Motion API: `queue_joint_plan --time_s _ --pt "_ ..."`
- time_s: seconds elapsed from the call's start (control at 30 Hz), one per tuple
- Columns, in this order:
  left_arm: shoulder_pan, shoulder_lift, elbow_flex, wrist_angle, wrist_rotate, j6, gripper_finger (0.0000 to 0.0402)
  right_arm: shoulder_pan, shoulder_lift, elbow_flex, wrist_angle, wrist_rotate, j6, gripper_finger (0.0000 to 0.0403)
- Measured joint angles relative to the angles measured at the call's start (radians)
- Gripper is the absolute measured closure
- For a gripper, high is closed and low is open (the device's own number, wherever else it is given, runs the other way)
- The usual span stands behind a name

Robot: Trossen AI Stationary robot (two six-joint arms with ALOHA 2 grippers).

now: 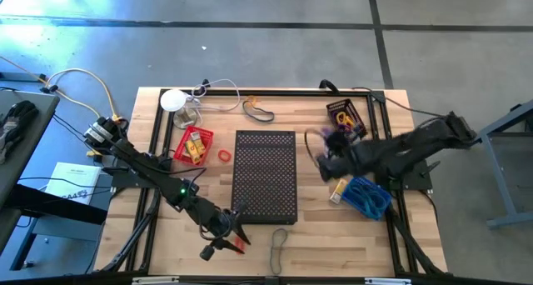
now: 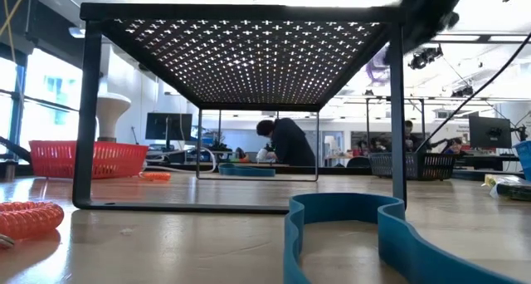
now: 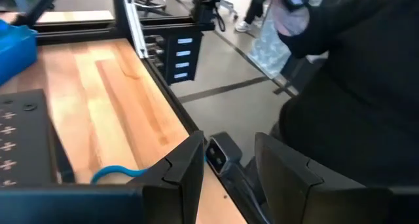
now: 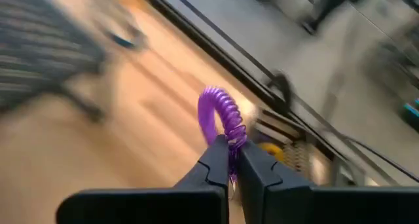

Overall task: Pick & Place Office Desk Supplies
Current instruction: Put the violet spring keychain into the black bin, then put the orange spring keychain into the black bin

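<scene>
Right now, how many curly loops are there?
3: purple plastic coil in the right end effector, red coil beside the red basket, orange coil near the left end effector. Some may be hidden.

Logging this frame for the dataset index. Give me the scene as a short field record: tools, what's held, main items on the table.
right tool: shut on purple loop, lifted beside the shelf's right edge
left tool: at the table's near edge, left of a grey band; fingers apart, nothing visibly between them
shelf: black perforated, table centre
red basket: left of shelf, yellow pieces inside
red loop: between basket and shelf
blue basket: right of shelf
</scene>
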Motion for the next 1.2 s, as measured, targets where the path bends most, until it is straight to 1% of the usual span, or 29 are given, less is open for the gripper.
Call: queue_joint_plan --time_s 0.13,0.27,0.33,0.4,0.5,0.57,0.7,0.8,0.9,0.97,1.07,1.2 --pt "0.000 0.000 0.000 0.000 0.010 0.000 0.0270 -0.209 0.000 -0.029 -0.049 -0.047 -0.023 0.0400" --pt "0.000 0.000 0.000 -0.001 0.010 0.000 0.0270 -0.418 0.002 -0.091 -0.016 -0.103 -0.091 0.0400" --pt "0.000 0.000 0.000 0.000 0.010 0.000 0.0270 -0.512 0.001 -0.133 0.043 -0.140 -0.150 0.0399" --pt "0.000 0.000 0.000 0.000 0.010 0.002 0.0270 -0.588 0.001 -0.184 0.155 -0.154 -0.221 0.0395" --pt "0.002 0.000 0.000 0.000 0.010 0.028 0.0270 -0.665 0.002 -0.248 0.287 -0.203 -0.340 0.0377" --pt "0.006 0.000 0.000 -0.001 0.010 0.048 0.0270 -0.698 0.002 -0.275 0.357 -0.234 -0.391 0.0359" --pt "0.013 -0.001 0.000 -0.016 0.010 0.068 0.0270 -0.719 0.002 -0.290 0.407 -0.215 -0.414 0.0310" --pt "0.024 -0.001 0.000 -0.041 0.010 0.055 0.0270 -0.718 0.002 -0.290 0.445 -0.147 -0.451 0.0271" --pt "0.033 -0.018 0.000 -0.085 -0.006 0.037 0.0270 -0.699 0.002 -0.290 0.485 -0.090 -0.527 0.0236" --pt "0.041 -0.055 0.000 -0.147 -0.011 0.062 0.0270 -0.669 -0.001 -0.290 0.503 -0.068 -0.562 0.0217" --pt "0.051 -0.134 0.000 -0.238 -0.015 0.106 0.0270 -0.599 -0.009 -0.290 0.533 -0.059 -0.569 0.0197" --pt "0.056 -0.252 0.002 -0.377 -0.030 0.116 0.0270 -0.471 -0.041 -0.290 0.586 0.013 -0.585 0.0184"
